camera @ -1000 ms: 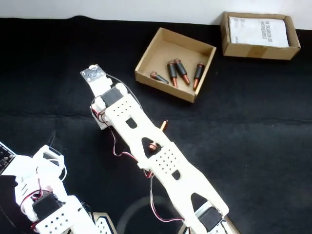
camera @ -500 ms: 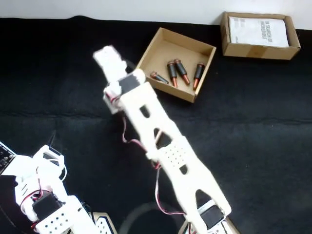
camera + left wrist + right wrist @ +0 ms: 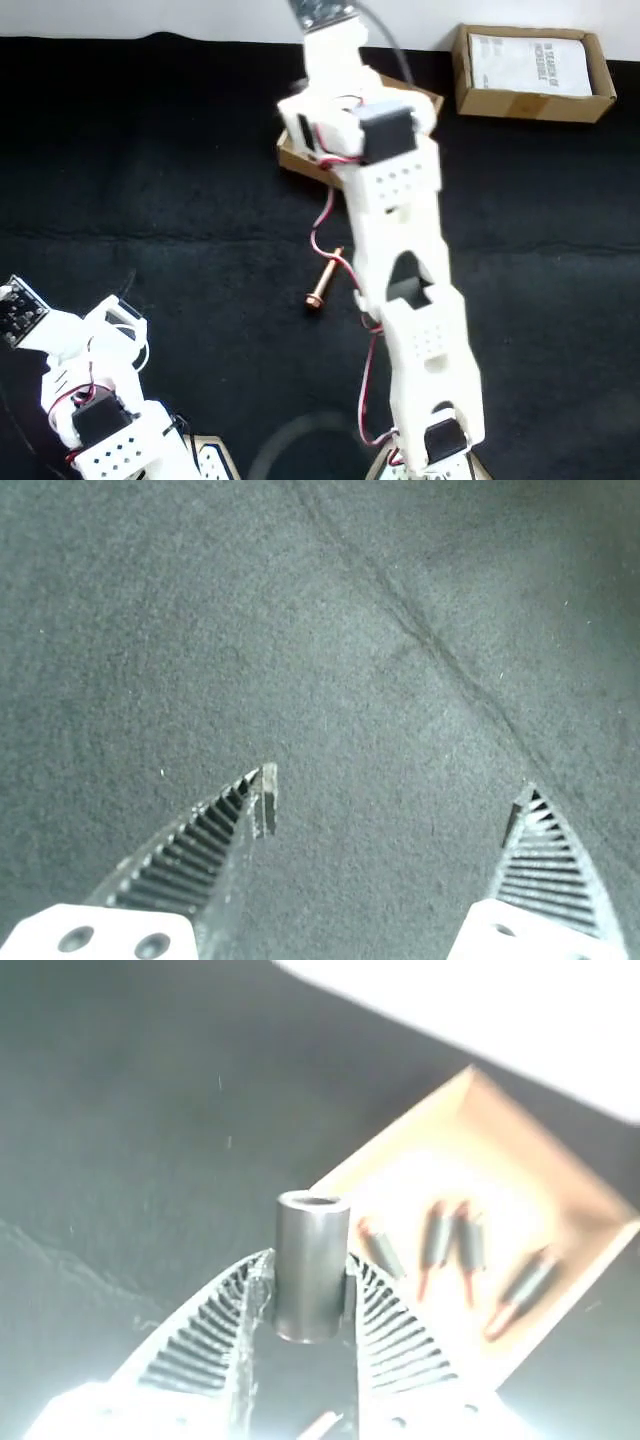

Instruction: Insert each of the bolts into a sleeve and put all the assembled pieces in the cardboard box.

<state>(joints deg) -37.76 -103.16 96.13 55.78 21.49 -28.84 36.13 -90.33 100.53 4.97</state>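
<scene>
My right gripper (image 3: 305,1305) is shut on a dark grey sleeve (image 3: 311,1265), held upright with its open end showing. It hangs raised beside the open cardboard box (image 3: 480,1130), where several assembled pieces (image 3: 450,1245) lie. In the high view the right arm (image 3: 400,230) stretches up the middle and covers most of that box (image 3: 285,150). A loose copper bolt (image 3: 324,280) lies on the black cloth just left of the arm. My left gripper (image 3: 395,800) is open over bare black cloth at the lower left, with its arm (image 3: 80,380) folded near the front edge.
A second cardboard box (image 3: 530,72) holding a white printed sheet stands at the back right. A white wall runs behind the black cloth (image 3: 150,200). Red wires hang along the right arm.
The right arm has swung from the left middle of the cloth toward the back right and risen, carrying the sleeve up beside the box. The bolt lies uncovered now. The left arm shifted slightly.
</scene>
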